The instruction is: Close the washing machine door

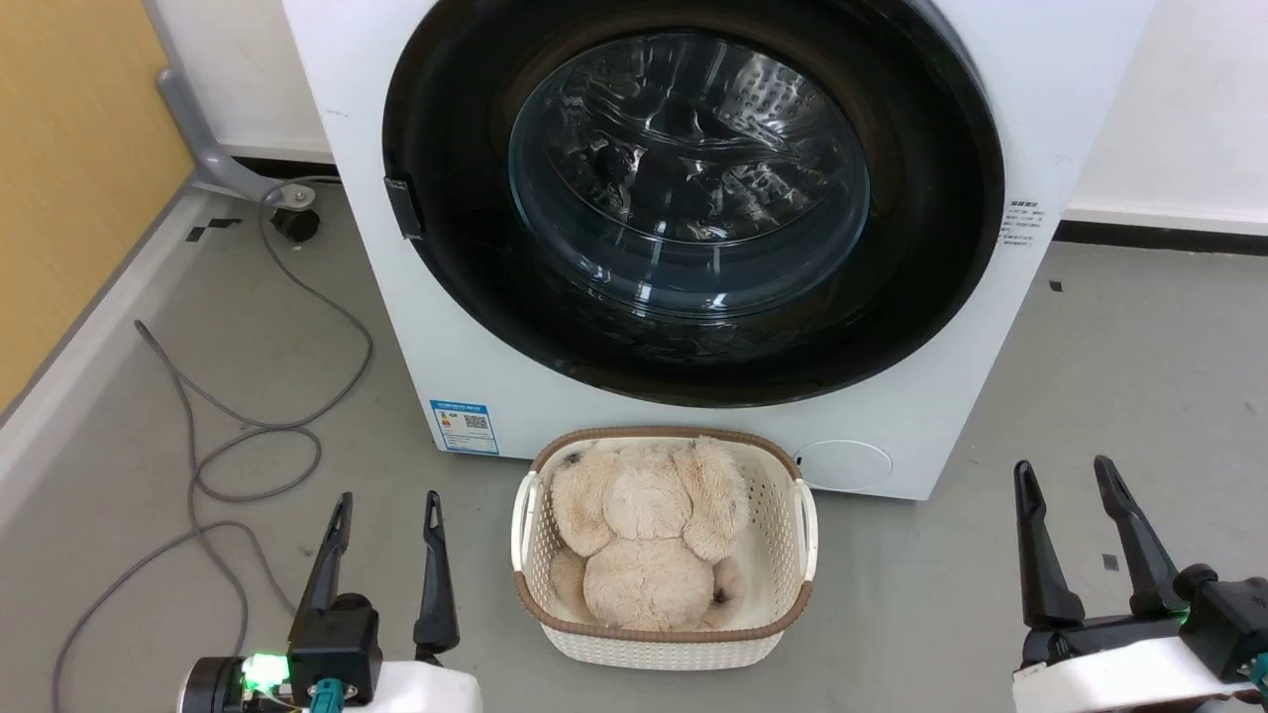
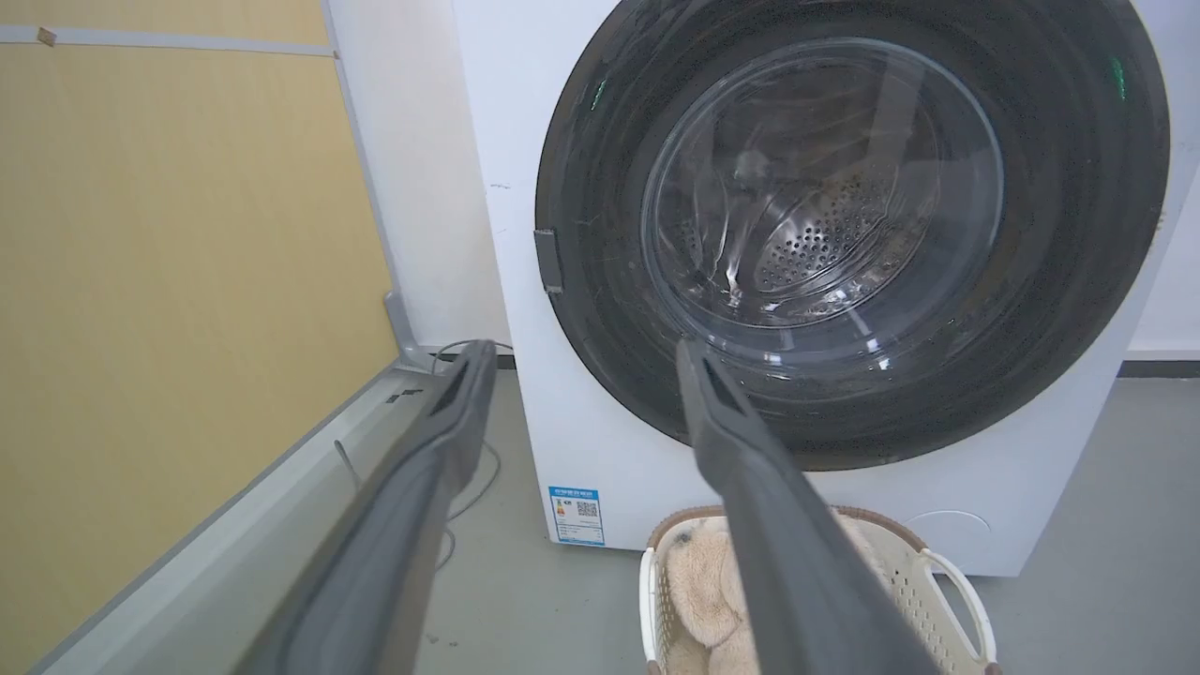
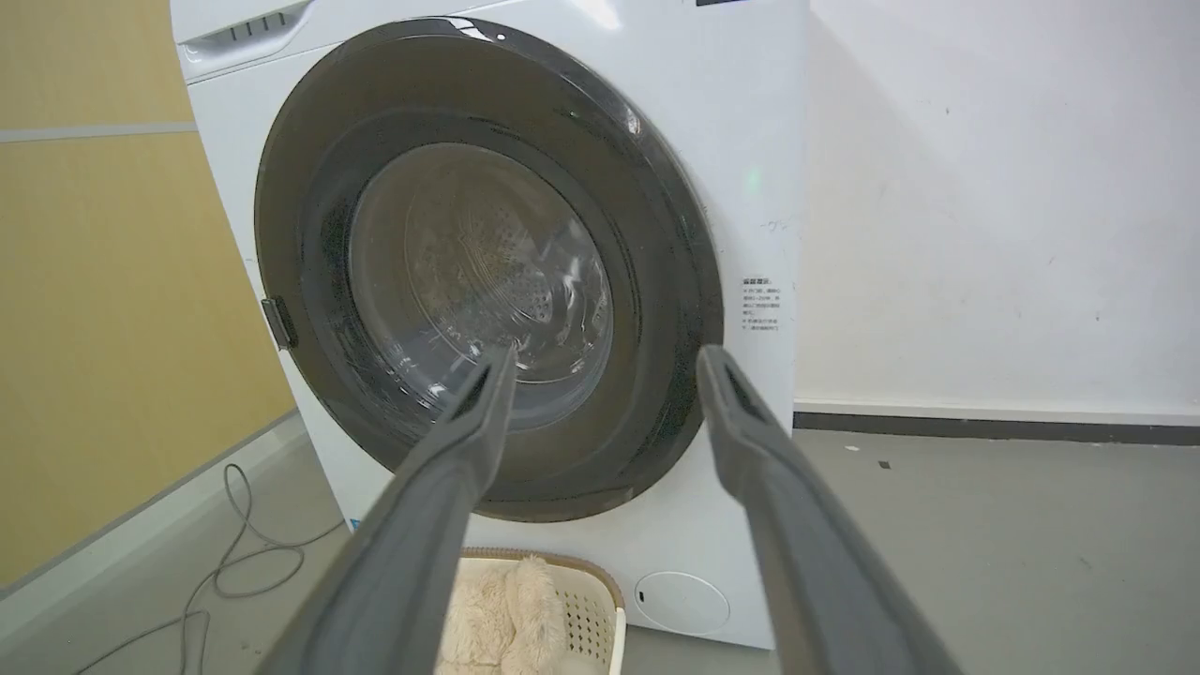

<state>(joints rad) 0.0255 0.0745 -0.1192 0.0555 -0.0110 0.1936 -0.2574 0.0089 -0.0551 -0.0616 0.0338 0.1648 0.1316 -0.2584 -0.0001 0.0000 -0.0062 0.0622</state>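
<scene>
The door (image 1: 693,198), ahead of the spread, empty left tool (image 1: 388,498) and right tool (image 1: 1061,463), seems stiff, slippery, best pushed near its latch (image 1: 404,206).

We are seeing the washing machine (image 1: 475,366) showing white, the washing machine door (image 1: 446,248) gleaming black around clear glass, and a blue sticker (image 1: 464,427). The basket (image 1: 773,495) is showing white lattice under a brown rim, the plush toy (image 1: 644,535) beige, the floor (image 1: 1139,396) grey, the left wall (image 1: 69,149) yellow.
</scene>
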